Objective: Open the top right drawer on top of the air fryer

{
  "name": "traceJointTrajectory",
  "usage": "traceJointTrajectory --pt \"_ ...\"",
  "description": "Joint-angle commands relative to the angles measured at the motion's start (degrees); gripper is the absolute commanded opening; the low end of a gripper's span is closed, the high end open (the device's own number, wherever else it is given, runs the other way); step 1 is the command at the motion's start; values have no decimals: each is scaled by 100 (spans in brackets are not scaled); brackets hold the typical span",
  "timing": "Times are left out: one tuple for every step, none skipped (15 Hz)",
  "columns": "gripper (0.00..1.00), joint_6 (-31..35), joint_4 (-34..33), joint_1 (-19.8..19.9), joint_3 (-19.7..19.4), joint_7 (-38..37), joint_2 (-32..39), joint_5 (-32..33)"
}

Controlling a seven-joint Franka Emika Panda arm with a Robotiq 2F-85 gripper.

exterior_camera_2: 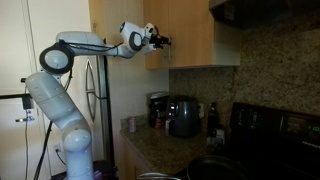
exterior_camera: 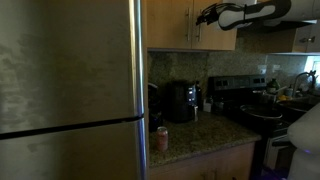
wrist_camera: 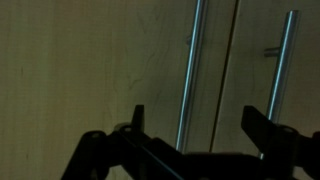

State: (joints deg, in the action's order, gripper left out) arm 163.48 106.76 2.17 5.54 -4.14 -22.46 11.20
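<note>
Two honey-brown cabinet doors fill the wrist view. The top right drawer (wrist_camera: 262,70) is the door right of the seam, with its silver bar handle (wrist_camera: 286,70) along its left edge. The twin door (wrist_camera: 100,70) has its handle (wrist_camera: 191,70) just left of the seam. My gripper (wrist_camera: 197,125) is open, and its dark fingers straddle the twin's handle and the seam, close to the doors. In both exterior views the gripper (exterior_camera: 205,15) (exterior_camera_2: 158,40) is up at the cabinet (exterior_camera: 218,35) (exterior_camera_2: 200,35). The black air fryer (exterior_camera: 181,101) (exterior_camera_2: 184,117) stands on the counter below.
A tall steel fridge (exterior_camera: 70,80) (exterior_camera_2: 95,110) stands beside the cabinet. A black stove (exterior_camera: 250,100) (exterior_camera_2: 272,125) with pots is on the other side, under a range hood (exterior_camera_2: 262,12). A can (exterior_camera: 161,138) sits on the granite counter (exterior_camera: 195,130).
</note>
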Motion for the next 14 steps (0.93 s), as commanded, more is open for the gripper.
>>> traceJointTrajectory --pt "74 -110 -256 8 75 33 224 -52" --pt "69 -105 -247 6 73 32 239 -53" --pt "61 -105 -252 4 69 36 258 -53" --pt "56 -93 -247 6 58 39 274 -54" --pt "47 -86 -238 1 53 41 281 -57" --pt "42 -89 -238 2 50 39 298 -58" --pt "34 -67 -220 21 59 23 308 -36" --pt "29 -62 -212 26 61 18 321 -28" --pt "20 -64 -210 21 56 18 336 -36" --pt "15 -71 -197 63 73 -15 337 4" --pt "6 -74 -198 138 90 -102 342 112" --pt "2 -139 -224 267 139 -173 348 247" --pt "0 -215 -249 397 202 -262 337 419" --pt "2 -248 -275 588 294 -530 319 676"
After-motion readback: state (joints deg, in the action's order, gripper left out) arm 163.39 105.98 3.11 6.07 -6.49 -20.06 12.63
